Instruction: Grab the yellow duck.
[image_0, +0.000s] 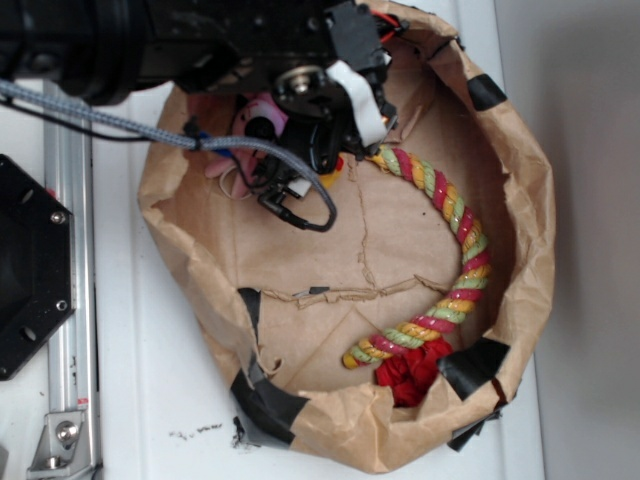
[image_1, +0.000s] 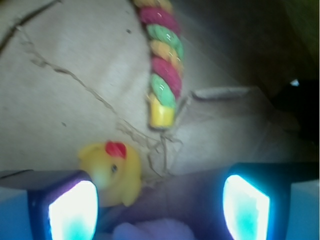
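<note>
The yellow duck (image_1: 114, 170), small and glossy with a red beak, lies on the brown paper in the wrist view, right against the inner edge of my left finger (image_1: 72, 210). My gripper (image_1: 159, 207) is open, the jaws wide apart, and the duck sits at the left end of the gap. From the exterior camera the gripper (image_0: 325, 150) hangs over the upper part of the paper bowl, and only a sliver of yellow (image_0: 336, 168) shows beneath it.
A striped red-yellow-green rope toy (image_0: 455, 220) curves along the bowl's right side, its end (image_1: 162, 107) just ahead of the gripper. The pink plush (image_0: 262, 118) lies under the arm. The crumpled paper wall (image_0: 520, 250) rings everything. A red bundle (image_0: 410, 378) sits at the near rim.
</note>
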